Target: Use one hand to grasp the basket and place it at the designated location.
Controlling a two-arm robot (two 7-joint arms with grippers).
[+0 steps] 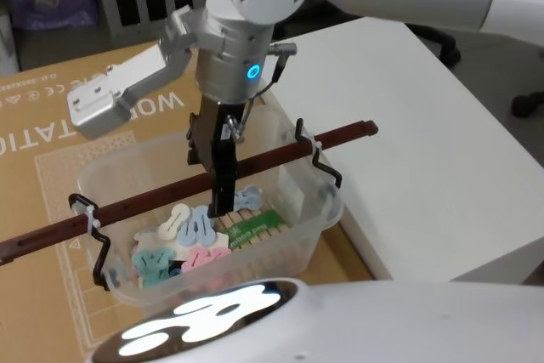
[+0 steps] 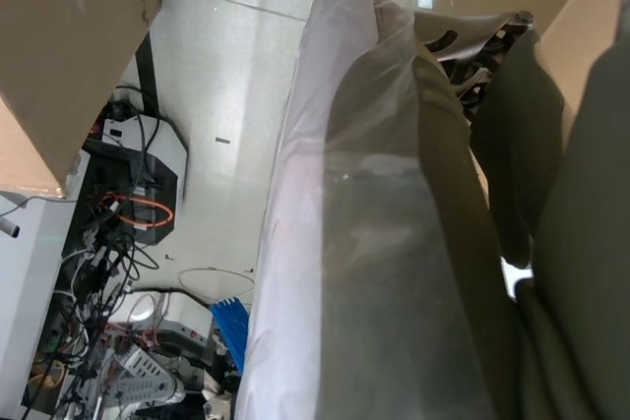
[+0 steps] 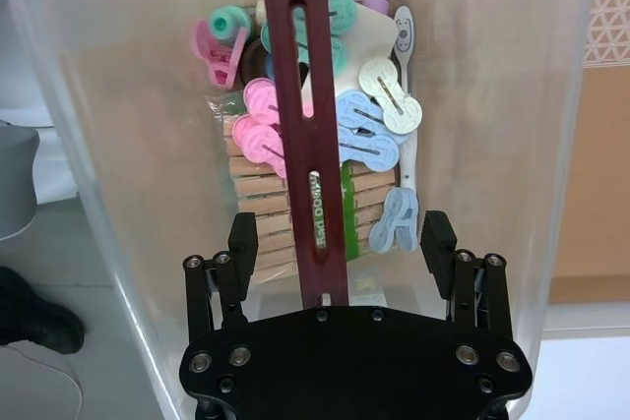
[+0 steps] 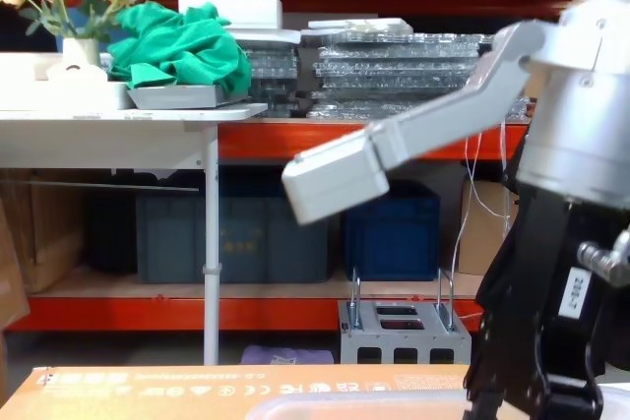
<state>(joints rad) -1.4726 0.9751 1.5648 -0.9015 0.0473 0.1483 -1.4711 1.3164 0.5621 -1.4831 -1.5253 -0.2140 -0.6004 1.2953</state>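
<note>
**Head view: jaws astride the bar, grasp not yet made**

The basket point(image 1: 293, 244) sits on cardboard point(image 1: 51, 150), just beside the white table point(image 1: 425, 142), clips point(image 1: 191, 240) inside. The right gripper point(image 1: 223, 201) is down over mid-bar point(image 1: 153, 197). In the right wrist view its jaws stand apart, one each side of the bar, not touching. Judgement: closing, lifting and placing are all left. The basket's long axis follows the bar, from the robot's near left to far right. The bar overhangs both ends.
</note>
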